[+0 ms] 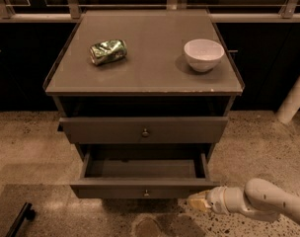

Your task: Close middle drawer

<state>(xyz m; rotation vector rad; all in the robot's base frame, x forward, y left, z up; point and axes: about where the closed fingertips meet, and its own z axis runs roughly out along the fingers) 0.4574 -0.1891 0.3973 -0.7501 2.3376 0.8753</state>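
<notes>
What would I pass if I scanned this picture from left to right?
Crushed green can → knob on the pulled-out middle drawer → gripper, low by that drawer's right front corner → white post. The bowl is left out, since it sits straight above the gripper.

Grey-brown middle drawer [110,192], cream hand [198,202] by its right corner, green can [108,51], white bowl [204,54]

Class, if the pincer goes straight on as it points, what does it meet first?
Probably the front of the middle drawer, near its right end; the pincer sits low right, depth unclear.
</notes>
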